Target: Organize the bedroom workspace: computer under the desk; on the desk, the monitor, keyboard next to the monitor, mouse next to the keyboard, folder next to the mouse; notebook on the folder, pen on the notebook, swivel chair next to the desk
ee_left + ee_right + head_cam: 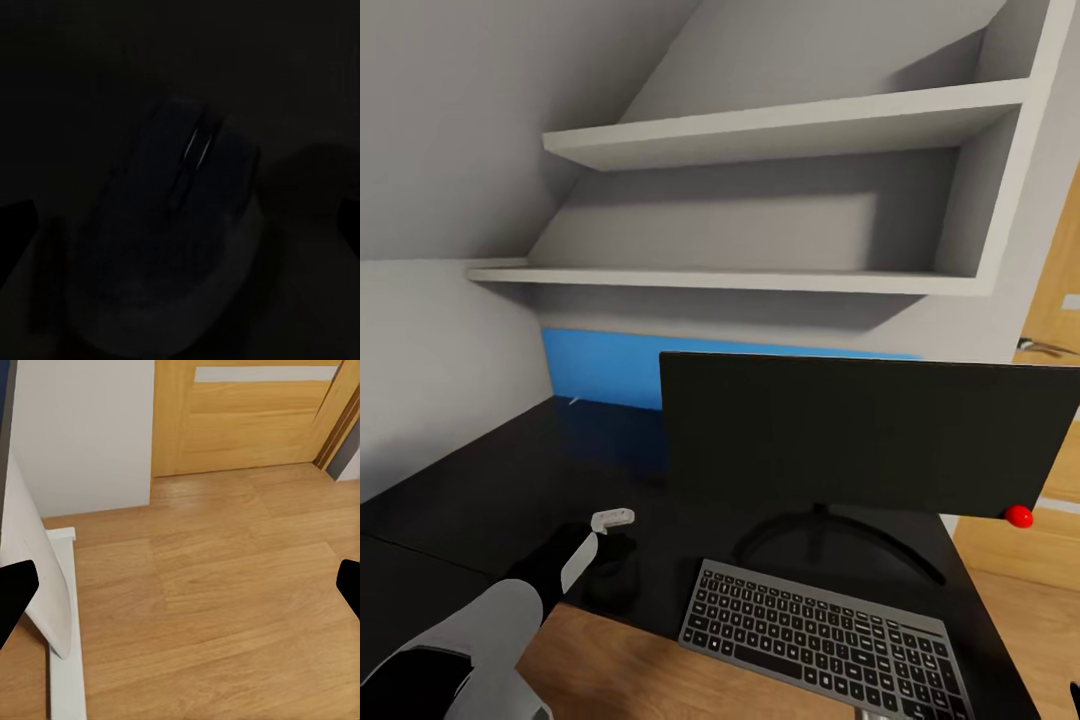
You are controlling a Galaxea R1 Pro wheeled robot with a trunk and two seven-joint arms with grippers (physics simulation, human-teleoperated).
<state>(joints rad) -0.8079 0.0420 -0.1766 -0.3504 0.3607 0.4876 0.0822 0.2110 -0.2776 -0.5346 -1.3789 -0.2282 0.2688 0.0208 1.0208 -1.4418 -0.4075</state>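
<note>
On the black desk [480, 480] the dark monitor [860, 435] stands on its curved foot, and the grey keyboard [825, 640] lies in front of it near the desk's front edge. Left of the keyboard lies the black mouse [615, 588]. My left gripper [610, 560] hangs right over it; in the dim left wrist view the mouse [184, 217] lies between widely spread fingers, so the gripper is open. Over the wooden floor [225, 585] my right gripper [180, 592] is open and holds nothing. Folder, notebook, pen, chair and computer are out of view.
Two white shelves [780, 130] hang above the desk, with a blue panel [600, 370] behind it. A small red ball [1018, 516] shows at the monitor's lower right corner. A wooden door [247, 412] and a white curved object [37, 577] are near the right gripper.
</note>
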